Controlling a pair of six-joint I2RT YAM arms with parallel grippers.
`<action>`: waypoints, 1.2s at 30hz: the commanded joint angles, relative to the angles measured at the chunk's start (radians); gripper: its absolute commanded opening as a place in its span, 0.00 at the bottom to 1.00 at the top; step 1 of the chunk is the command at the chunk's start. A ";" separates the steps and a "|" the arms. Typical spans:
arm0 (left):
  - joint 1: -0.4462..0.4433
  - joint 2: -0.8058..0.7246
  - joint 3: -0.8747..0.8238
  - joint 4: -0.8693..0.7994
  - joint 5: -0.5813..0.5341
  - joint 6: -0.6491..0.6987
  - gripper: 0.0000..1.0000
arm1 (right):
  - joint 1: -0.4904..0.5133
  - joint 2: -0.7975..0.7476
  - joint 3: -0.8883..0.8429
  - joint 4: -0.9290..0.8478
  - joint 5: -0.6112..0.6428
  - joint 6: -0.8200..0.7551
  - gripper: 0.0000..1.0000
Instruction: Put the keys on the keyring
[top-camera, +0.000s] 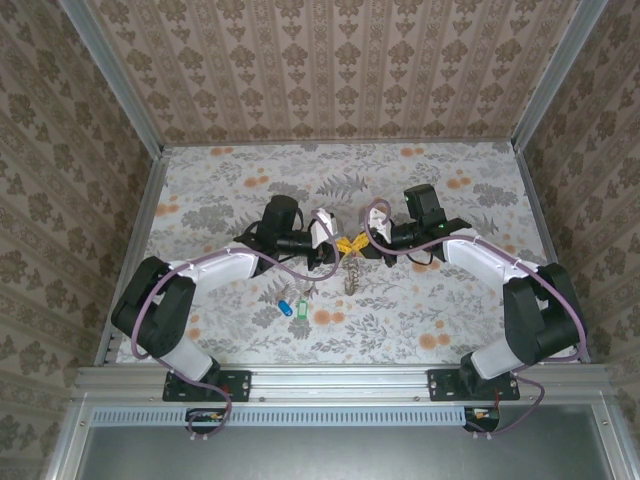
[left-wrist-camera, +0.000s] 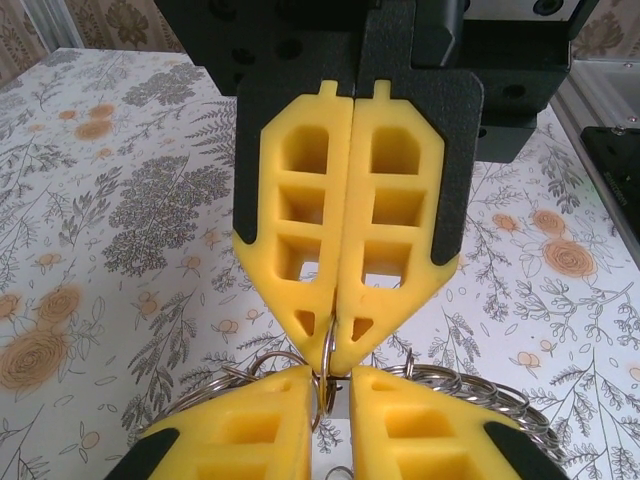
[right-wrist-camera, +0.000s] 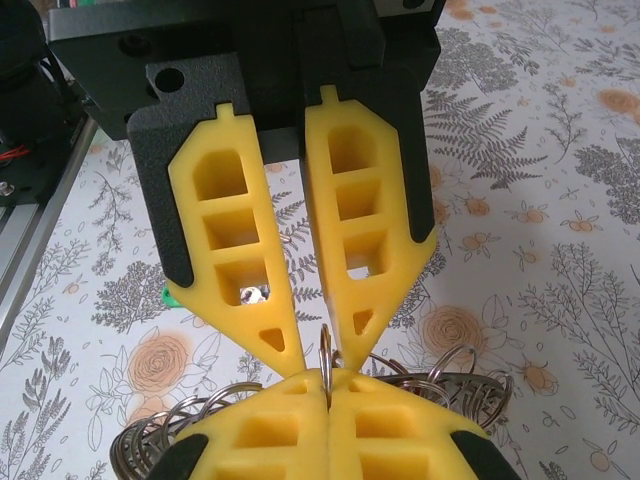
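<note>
— Where is the keyring?
— I see the keyring (left-wrist-camera: 326, 366) standing edge-on, right where the two grippers meet tip to tip over the middle of the table (top-camera: 440, 300). A bunch of linked rings (right-wrist-camera: 455, 378) trails beside it.
— And the jaws?
— The right gripper (right-wrist-camera: 327, 398) has its jaws pressed together on the ring. The left gripper (left-wrist-camera: 333, 405) has its jaws a narrow slit apart, with the wire in the gap.
— The keys?
— The keys (top-camera: 286, 306) lie on the table nearer my left arm, apart from the ring.
</note>
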 joint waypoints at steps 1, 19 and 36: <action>-0.007 0.017 0.005 0.003 0.011 -0.001 0.14 | 0.000 0.008 0.006 0.020 -0.071 0.006 0.00; -0.007 0.005 -0.001 -0.010 -0.017 0.033 0.00 | -0.011 -0.024 0.002 -0.067 0.019 -0.064 0.16; 0.001 0.018 -0.005 0.024 0.011 0.003 0.00 | -0.010 -0.018 0.003 -0.037 0.025 -0.065 0.01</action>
